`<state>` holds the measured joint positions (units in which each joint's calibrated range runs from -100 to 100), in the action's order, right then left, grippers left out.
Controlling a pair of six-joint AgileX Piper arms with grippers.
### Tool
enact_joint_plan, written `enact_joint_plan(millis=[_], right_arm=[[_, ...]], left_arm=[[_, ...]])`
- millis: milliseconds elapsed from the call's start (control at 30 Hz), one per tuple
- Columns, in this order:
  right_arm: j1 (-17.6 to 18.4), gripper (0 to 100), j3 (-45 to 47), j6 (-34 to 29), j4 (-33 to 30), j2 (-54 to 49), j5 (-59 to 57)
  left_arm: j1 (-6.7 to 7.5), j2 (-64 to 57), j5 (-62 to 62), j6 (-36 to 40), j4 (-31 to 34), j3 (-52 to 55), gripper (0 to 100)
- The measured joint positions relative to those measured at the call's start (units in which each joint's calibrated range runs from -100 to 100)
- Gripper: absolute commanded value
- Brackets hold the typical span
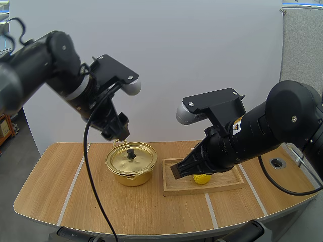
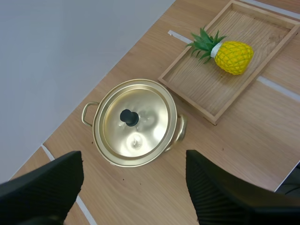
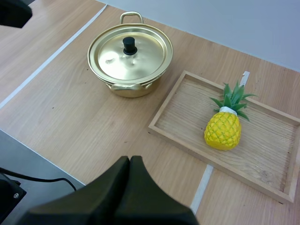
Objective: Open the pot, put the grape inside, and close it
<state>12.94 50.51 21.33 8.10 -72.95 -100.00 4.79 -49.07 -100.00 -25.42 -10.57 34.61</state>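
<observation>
A gold pot (image 1: 131,162) stands left of centre with its lid (image 2: 133,122) on, black knob (image 3: 129,45) up. The fruit here is a yellow toy pineapple (image 1: 202,178) with green leaves, lying in the wooden tray (image 1: 222,184) to the pot's right. My left gripper (image 1: 117,132) hovers above the pot's far rim; in the left wrist view the left gripper (image 2: 133,158) is open, fingers wide apart over the lid. My right gripper (image 1: 180,170) hangs over the tray's left end, and the right wrist view shows the right gripper (image 3: 130,161) shut on nothing, well short of the pineapple (image 3: 223,129).
The tray (image 3: 178,126) lies close beside the pot (image 3: 129,54), a narrow gap between them. White tape lines (image 1: 73,184) cross the wooden table. A round metal grommet (image 1: 276,163) sits at the far right. Bare tabletop stretches left of and in front of the pot.
</observation>
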Motion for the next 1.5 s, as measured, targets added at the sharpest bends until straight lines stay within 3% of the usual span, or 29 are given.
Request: enact_joint_plan(millis=[200, 233, 267, 333, 367, 467, 633, 833, 1000, 1200, 1367, 1500], right_arm=[[0.0, 0, 0.0, 0.0, 0.0, 0.0, 0.0], [0.0, 0, 0.0, 0.0, 0.0, 0.0, 0.0], [0.0, 0, 0.0, 0.0, 0.0, 0.0, 0.0], [0.0, 0, 0.0, 0.0, 0.0, 0.0, 0.0], [0.0, 0, 0.0, 0.0, 0.0, 0.0, 0.0], [-0.1, 0, 0.0, -0.25, -0.72, 0.0, 0.0], [-0.71, 0, 0.0, -0.57, -2.15, 0.0, 0.0], [-4.66, 0, 0.04, -2.29, -4.03, -0.71, 0.0], [-7.37, 0, 0.04, -2.29, -4.03, -8.65, 0.0], [-7.93, 0, 0.04, -2.29, -3.91, -17.63, 0.28], [-7.98, 0, 0.04, -2.29, -3.91, -22.49, 9.63], [-7.98, 0, 1.79, -2.29, -3.81, -23.98, 20.76]], left_arm=[[0.0, -8.67, 0.0, 1.33, 0.0, 4.01, 100], [0.0, -9.56, 0.0, 1.75, 0.0, 4.59, 95], [0.0, -10.55, 0.0, 2.36, 0.0, 5.09, 85], [0.0, -12.29, 0.0, 3.77, 0.0, 5.96, 53], [0.0, -12.92, 0.0, 4.32, 0.0, 6.18, 44], [0.0, -14.69, 0.0, 5.85, 0.01, 6.97, 0], [0.0, -17.22, 0.0, 7.3, -0.38, 7.09, 0], [0.0, -20.38, 0.0, 10.45, -1.64, 7.51, 0], [-0.47, -24.08, 0.0, 11.9, -1.77, 10.6, 0], [-1.58, -30.06, 0.0, 14.04, -1.89, 16.59, 0], [-1.77, -32.77, 9.08, 22.72, -2.0, 19.84, 0], [-1.77, -33.85, 16.6, 25.09, -2.0, 21.64, 0]])
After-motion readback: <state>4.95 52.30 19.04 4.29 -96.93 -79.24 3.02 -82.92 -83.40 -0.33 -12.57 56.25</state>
